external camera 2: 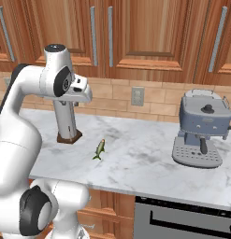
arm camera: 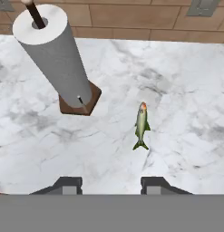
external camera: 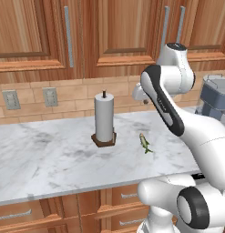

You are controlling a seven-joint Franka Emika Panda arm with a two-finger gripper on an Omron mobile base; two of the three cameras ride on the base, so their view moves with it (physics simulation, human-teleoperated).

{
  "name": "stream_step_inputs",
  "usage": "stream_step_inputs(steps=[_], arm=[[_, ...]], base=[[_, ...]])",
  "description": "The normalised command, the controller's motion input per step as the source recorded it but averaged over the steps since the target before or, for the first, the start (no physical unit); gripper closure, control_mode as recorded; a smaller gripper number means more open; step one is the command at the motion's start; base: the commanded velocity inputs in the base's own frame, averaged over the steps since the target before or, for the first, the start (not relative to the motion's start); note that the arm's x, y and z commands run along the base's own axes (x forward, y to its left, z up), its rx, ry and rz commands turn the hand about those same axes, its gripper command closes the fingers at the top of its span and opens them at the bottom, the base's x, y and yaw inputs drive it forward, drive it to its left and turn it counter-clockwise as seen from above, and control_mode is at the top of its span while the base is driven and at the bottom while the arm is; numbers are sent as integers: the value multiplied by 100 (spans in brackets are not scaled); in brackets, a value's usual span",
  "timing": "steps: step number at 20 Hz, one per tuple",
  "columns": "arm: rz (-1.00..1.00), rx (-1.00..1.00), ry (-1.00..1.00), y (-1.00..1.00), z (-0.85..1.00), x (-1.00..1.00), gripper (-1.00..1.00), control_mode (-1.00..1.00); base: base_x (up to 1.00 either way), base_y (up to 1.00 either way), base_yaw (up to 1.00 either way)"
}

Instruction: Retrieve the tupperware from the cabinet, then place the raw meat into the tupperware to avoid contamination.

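Gripper point(arm camera: 111, 183) hangs above the marble counter point(external camera: 50, 159) with its two dark fingertips point(arm camera: 65, 185) standing apart at a middling gap, nothing between them and nothing touched. Taking the paper towel roll point(arm camera: 54, 54) as the landmark, the raw meat point(arm camera: 141, 124) lies on the counter to the roll's right in the hand view, near it but not touching, and ahead of the right fingertip. The fish's long axis runs almost straight away from the hand camera, head toward the brick wall and tail toward the gripper, so it sits roughly crosswise to the line between the fingertips. Up above the roll, the cabinet point(external camera: 41, 32) has its panelled doors closed, and the tupperware is presumably behind one of them. My judgement is that the cabinet has to come first, so the coming move is a lift up and back from the roll toward a silver bar handle point(external camera: 68, 36), not a descent on the fish.
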Motion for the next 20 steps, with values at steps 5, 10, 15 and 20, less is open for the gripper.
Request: stream_step_inputs(steps=[5, 10, 15, 20], arm=[[0, 0, -4, -20, 4, 0, -100, -100], [-1, 1, -22, -24, 32, -3, -100, -100], [-6, 0, -28, -21, 48, -7, -100, -100], [-11, -4, -24, -4, 68, 0, -100, -100]], base=[[0, 0, 0], [0, 0, 0], [0, 0, 0], [0, 0, 0]])
